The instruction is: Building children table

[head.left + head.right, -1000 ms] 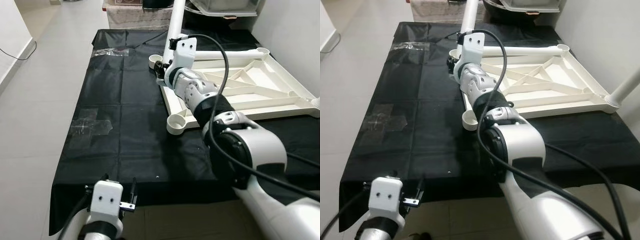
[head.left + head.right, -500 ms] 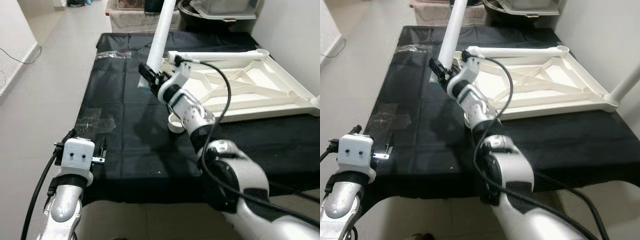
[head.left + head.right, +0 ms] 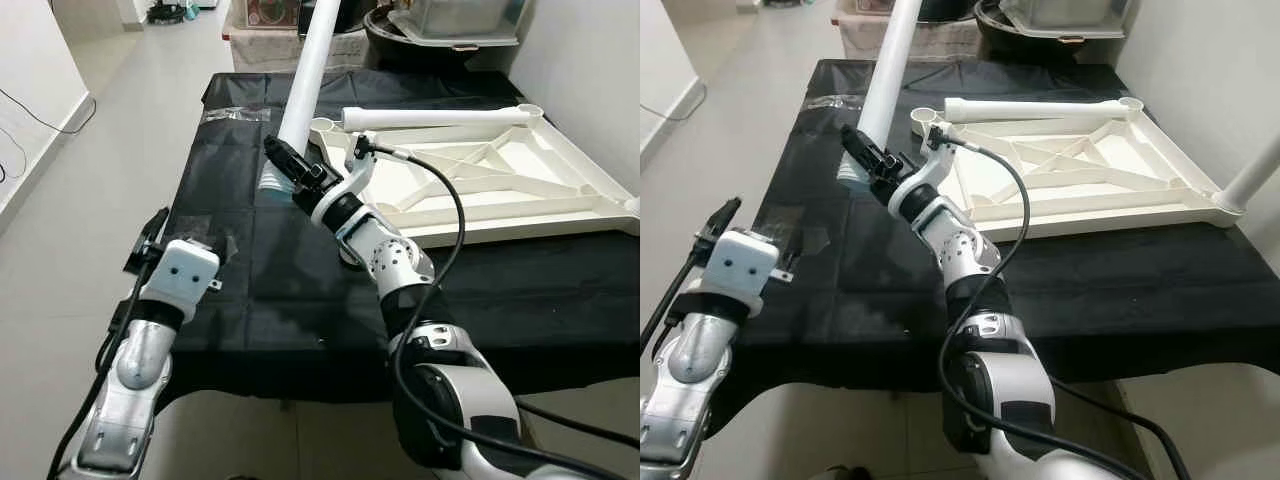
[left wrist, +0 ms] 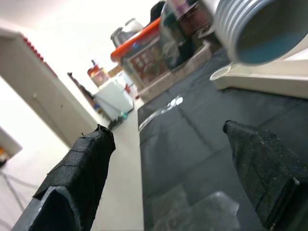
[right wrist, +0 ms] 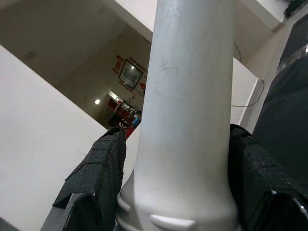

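Right gripper (image 3: 285, 165): We hold the white table leg (image 3: 308, 75) near its bottom end. Our two black fingers (image 5: 94, 183) sit on both sides of it, squeezed tight on it.

Table leg: It is a long white tube. It leans up and away from us, with its top out of the picture. Its ribbed, open bottom end (image 4: 257, 29) hangs well above the black cloth (image 3: 240, 270), not touching it as far as we can tell.

Table top (image 3: 520, 185): It lies upside down on the black cloth, off to our right. One leg (image 3: 440, 117) lies flat along its far edge. Round cups sit at its corners.

Nearest cup (image 3: 924, 118): This far corner cup is just beside the leg we hold, a little to the right of it and further away.

Left gripper (image 3: 150, 240): It is up near the left edge of the cloth, well apart from the leg. Its fingers (image 4: 79, 163) are spread wide and hold nothing.

What matters next: We think the leg's bottom end must go into a corner cup. The cup is to the right of our right gripper. The leg leans, so we would have to stand it up straight first. The right arm is the near one, and it already has the leg.
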Controlling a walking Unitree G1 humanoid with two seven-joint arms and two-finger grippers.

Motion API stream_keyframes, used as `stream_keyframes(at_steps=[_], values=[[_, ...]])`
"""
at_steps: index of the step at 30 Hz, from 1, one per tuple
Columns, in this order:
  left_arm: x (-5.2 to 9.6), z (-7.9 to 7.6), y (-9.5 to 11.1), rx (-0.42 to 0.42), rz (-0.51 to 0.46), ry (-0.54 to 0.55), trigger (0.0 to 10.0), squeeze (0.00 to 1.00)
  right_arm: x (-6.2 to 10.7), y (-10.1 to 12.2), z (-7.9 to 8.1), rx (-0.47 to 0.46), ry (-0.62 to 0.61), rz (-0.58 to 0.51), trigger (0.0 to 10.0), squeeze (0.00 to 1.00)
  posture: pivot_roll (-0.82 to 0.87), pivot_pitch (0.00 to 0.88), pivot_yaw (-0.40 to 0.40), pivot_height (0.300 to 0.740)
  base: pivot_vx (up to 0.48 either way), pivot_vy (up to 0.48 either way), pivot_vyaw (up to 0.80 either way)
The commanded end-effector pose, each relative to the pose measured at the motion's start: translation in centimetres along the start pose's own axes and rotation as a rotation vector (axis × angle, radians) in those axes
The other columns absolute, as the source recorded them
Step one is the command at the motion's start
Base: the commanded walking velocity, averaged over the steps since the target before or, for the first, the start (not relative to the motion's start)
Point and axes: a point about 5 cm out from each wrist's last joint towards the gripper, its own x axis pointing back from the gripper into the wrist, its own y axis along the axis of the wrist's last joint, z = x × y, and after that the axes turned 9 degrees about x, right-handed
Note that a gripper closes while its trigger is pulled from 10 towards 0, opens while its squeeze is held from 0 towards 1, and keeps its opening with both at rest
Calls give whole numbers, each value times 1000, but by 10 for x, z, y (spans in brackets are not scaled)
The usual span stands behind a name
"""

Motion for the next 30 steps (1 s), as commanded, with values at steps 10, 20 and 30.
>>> stream_keyframes(at_steps=[10,20,30], values=[[-6,-28,1,11,-69,-142,10000,0,9,-15,22,-74,96,28,0,0,42,107,-9,740,0,0,0],[-17,-23,11,85,-138,-72,10000,0,19,-26,28,-132,119,68,0,0,38,116,-10,740,0,0,0],[-22,-26,18,149,-174,-66,10000,0,25,-34,28,-188,100,86,0,0,39,120,-16,740,0,0,0]])
